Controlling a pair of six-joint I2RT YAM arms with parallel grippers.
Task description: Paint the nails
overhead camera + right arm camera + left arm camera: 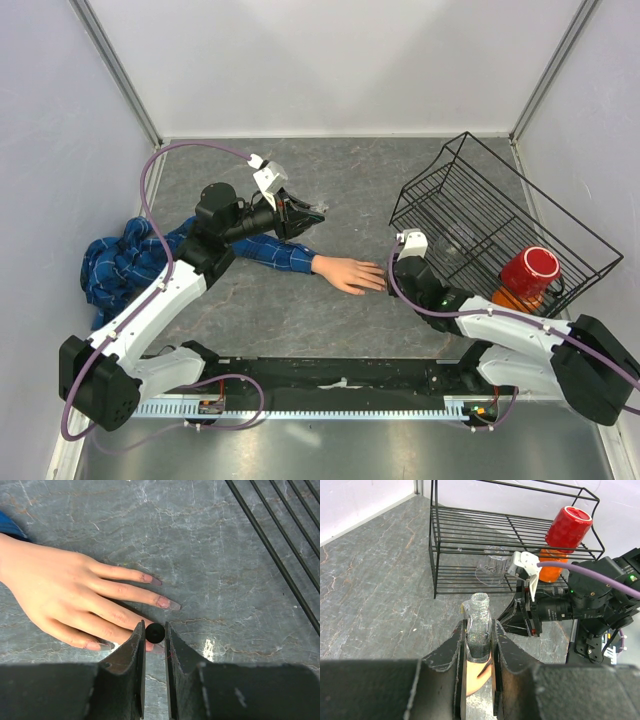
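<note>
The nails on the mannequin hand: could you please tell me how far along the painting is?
Done: bottle uncapped, clamped in left gripper. In hand: right gripper holds the black brush cap at the mannequin hand. Remaining: unclear; two nails look tinted, coverage can't be judged.

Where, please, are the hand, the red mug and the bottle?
Hand (60, 595), right wrist view, its back.
Red mug (568, 530), left wrist view, its side.
Bottle (480, 607), left wrist view, its neck.
</note>
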